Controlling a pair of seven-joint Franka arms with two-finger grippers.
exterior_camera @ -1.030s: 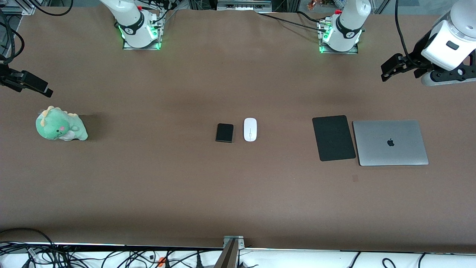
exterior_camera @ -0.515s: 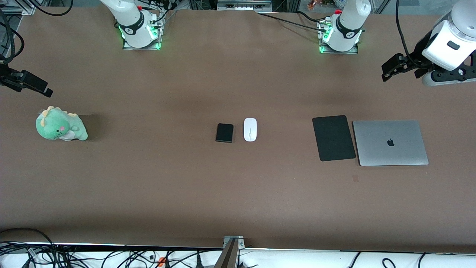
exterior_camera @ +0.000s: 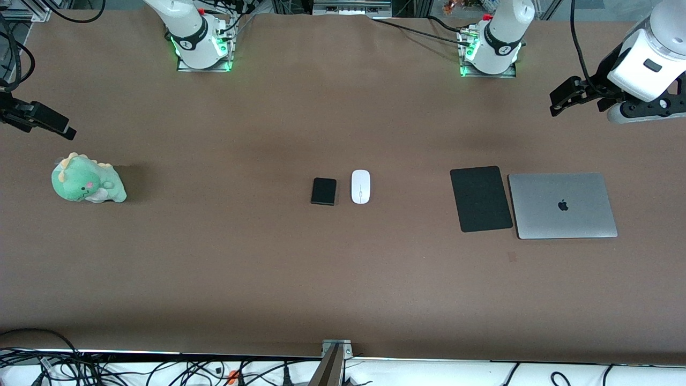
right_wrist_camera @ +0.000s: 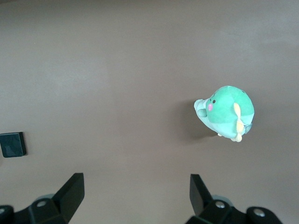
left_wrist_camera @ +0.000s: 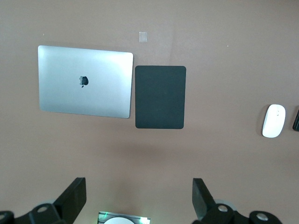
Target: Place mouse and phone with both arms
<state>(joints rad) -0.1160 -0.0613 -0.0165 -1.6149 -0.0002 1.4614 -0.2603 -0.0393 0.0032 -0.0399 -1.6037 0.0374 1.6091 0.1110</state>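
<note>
The white mouse [exterior_camera: 360, 186] and the small black phone [exterior_camera: 323, 191] lie side by side at the table's middle, the phone toward the right arm's end. The mouse also shows in the left wrist view [left_wrist_camera: 274, 121], and the phone in the right wrist view [right_wrist_camera: 11, 144]. My left gripper [exterior_camera: 560, 99] hangs open and empty high over the table at the left arm's end, above bare cloth [left_wrist_camera: 138, 192]. My right gripper [exterior_camera: 51, 124] hangs open and empty over the table at the right arm's end [right_wrist_camera: 136, 192]. Both arms wait.
A flat black mouse pad [exterior_camera: 481, 198] lies beside a closed silver laptop [exterior_camera: 562, 205] toward the left arm's end. A green plush dinosaur [exterior_camera: 87, 184] sits toward the right arm's end. Cables run along the table's near edge.
The left gripper has stayed still. The mouse, phone and right arm have not moved.
</note>
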